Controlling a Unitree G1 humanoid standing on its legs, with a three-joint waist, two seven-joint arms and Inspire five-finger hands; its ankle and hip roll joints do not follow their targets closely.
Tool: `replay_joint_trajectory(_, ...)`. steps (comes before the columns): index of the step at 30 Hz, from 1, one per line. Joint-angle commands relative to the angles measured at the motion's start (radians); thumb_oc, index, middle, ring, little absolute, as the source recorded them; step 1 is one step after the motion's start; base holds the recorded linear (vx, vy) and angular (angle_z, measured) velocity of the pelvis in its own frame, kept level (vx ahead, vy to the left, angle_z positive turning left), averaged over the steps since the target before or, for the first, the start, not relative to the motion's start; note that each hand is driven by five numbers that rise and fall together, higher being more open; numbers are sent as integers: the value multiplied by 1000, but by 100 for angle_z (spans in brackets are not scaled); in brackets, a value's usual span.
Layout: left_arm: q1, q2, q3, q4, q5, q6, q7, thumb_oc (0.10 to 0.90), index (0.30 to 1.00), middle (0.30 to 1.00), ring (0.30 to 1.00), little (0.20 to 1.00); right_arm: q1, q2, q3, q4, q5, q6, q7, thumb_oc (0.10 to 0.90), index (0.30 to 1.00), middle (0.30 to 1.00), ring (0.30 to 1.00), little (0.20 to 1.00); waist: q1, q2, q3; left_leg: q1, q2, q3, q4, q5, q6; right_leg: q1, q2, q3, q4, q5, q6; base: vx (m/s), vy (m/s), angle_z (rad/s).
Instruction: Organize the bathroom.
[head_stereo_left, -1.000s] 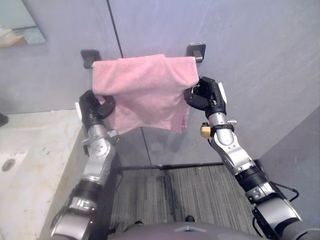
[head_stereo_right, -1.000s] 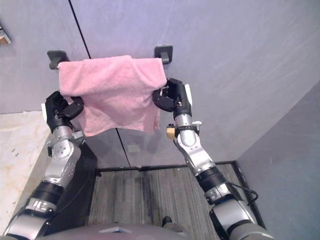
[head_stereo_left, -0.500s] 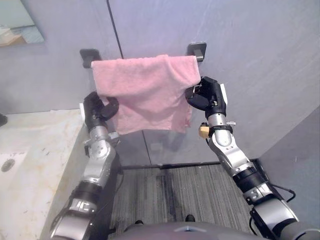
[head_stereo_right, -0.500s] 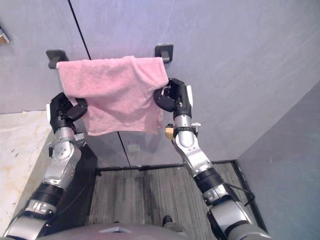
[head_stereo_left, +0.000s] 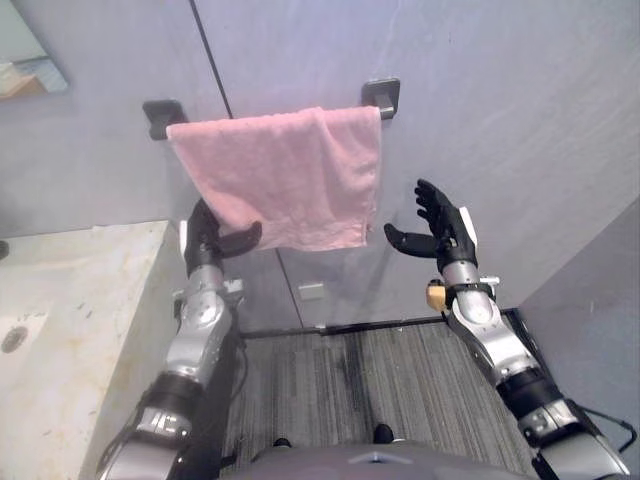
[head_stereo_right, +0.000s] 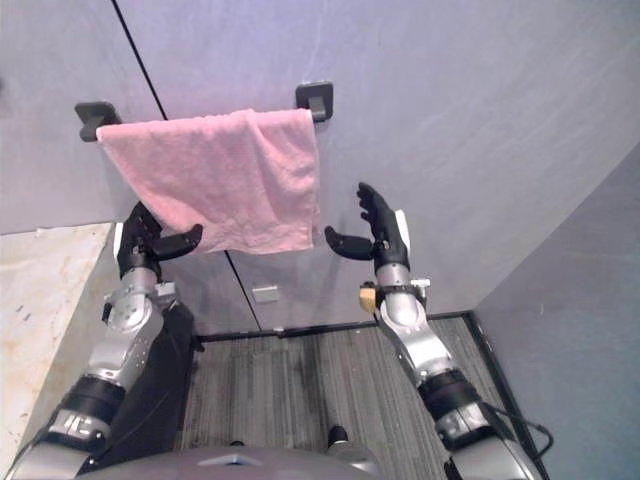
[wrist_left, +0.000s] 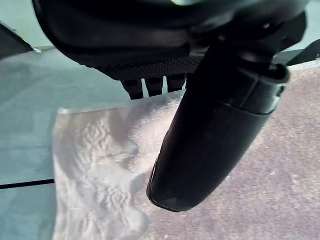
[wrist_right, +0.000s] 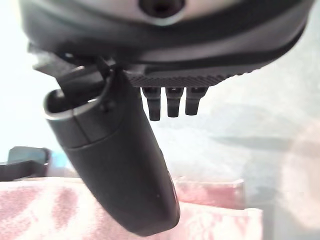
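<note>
The pink towel (head_stereo_left: 285, 175) hangs draped over the wall-mounted towel bar (head_stereo_left: 372, 95), between the bar's 2 dark brackets. It covers nearly the full span of the bar, and its lower edge hangs free against the grey wall (head_stereo_left: 500, 120). Judged from this layout, the hanging step is essentially done; the towel sits slightly askew, with a fold near its right side, so minor straightening may remain. Other bathroom items needing attention cannot be identified here, apart from the pale countertop (head_stereo_left: 70, 330) at the left.

Left hand (head_stereo_left: 215, 238): positioned just under the towel's lower left corner, fingers straight and relaxed, thumb extended. Its wrist view shows towel cloth beyond the thumb with nothing gripped. Whether the fingertips brush the hem cannot be determined.

Right hand (head_stereo_left: 440, 225): raised beside the towel's right edge, clearly apart from it, fingers spread and released, palm facing the cloth.

Neither hand holds the towel; it is supported by the bar alone
</note>
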Motion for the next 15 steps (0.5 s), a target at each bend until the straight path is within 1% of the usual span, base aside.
replay_joint_trajectory(1,-16,78,65,-27,43,-42,66,800,900,900,900,900,-46,37,-32,-18,-69,-103,11,800,900,900,900,900,-4,-92,-68,-24,-7,1,56,79,-17,20,-28,43,45,-84,-15,-103,-65,-4)
replay_joint_trajectory(3,22,67,81,-13,53,-47,72,800,900,900,900,900,-6,39,-30,-11,-80,-93,21,800,900,900,900,900,-3,-91,-64,-30,-6,-3,59,82,-17,18,-27,42,42,-82,-17,-92,-53,-2)
replay_joint_trajectory(4,50,62,91,-11,74,-36,79,800,900,900,900,900,20,42,-29,-3,-94,-92,23,800,900,900,900,900,-1,-91,-61,-33,-5,-4,61,88,-18,18,-25,42,38,-81,-19,-88,-61,0)
replay_joint_trajectory(5,80,60,94,-8,30,-32,85,800,900,900,900,900,49,42,-28,9,-107,-87,27,800,900,900,900,900,2,-91,-56,-35,-5,-7,61,92,-18,18,-24,41,34,-77,-19,-100,-76,0)
replay_joint_trajectory(7,131,32,117,31,9,-28,53,800,900,900,900,900,94,54,-32,37,-97,-81,24,800,900,900,900,900,3,-91,-52,-37,-5,-9,58,95,-19,19,-23,38,21,-70,-19,-100,-82,-1)
replay_joint_trajectory(8,158,17,119,60,-27,-39,5,800,900,900,900,900,111,59,-39,58,-85,-77,27,800,900,900,900,900,4,-91,-48,-38,-5,-10,56,101,-19,20,-22,35,10,-62,-18,-93,-76,-1)
replay_joint_trajectory(9,171,9,117,79,-42,-33,-23,800,900,900,900,900,120,60,-42,67,-62,-72,31,800,900,900,900,900,3,-90,-45,-39,-6,-10,56,103,-18,20,-22,35,6,-58,-18,-123,-85,-1)
replay_joint_trajectory(10,188,10,84,142,-30,-62,-112,800,900,900,900,900,143,67,-45,83,-94,-39,28,800,900,900,900,900,-2,-86,-40,-46,-6,-9,55,108,-19,12,-20,34,2,-53,-17,-102,-66,-2)
replay_joint_trajectory(11,190,13,78,151,-34,-63,-158,800,900,900,900,900,146,67,-44,87,-108,-21,27,800,900,900,900,900,-3,-85,-39,-47,-6,-8,55,109,-19,10,-20,34,1,-52,-17,-90,-54,-4)
replay_joint_trajectory(12,192,14,66,163,-47,-58,-195,800,900,900,900,900,148,62,-40,102,-111,-24,27,800,900,900,900,900,-4,-83,-38,-47,-6,-7,54,111,-19,8,-20,33,-1,-51,-17,-77,-36,-5)
replay_joint_trajectory(13,204,15,29,202,-73,-50,-301,800,900,900,900,900,155,48,-32,141,-117,-10,22,800,900,900,900,900,-6,-73,-29,-50,-4,-1,49,115,-21,0,-19,31,-2,-46,-16,-84,-28,-5)
replay_joint_trajectory(14,212,17,15,220,-70,-54,-322,800,900,900,900,900,160,45,-32,147,-115,-5,20,800,900,900,900,900,-8,-69,-25,-51,-4,2,45,116,-22,-3,-19,31,-2,-44,-15,-157,-33,-5)
replay_joint_trajectory(15,244,25,-9,298,-91,3,-442,800,900,900,900,900,187,37,-38,163,-119,43,16,800,900,900,900,900,-22,-56,-12,-55,0,27,19,128,-26,-17,-21,29,-2,-42,-7,-108,-15,-6)
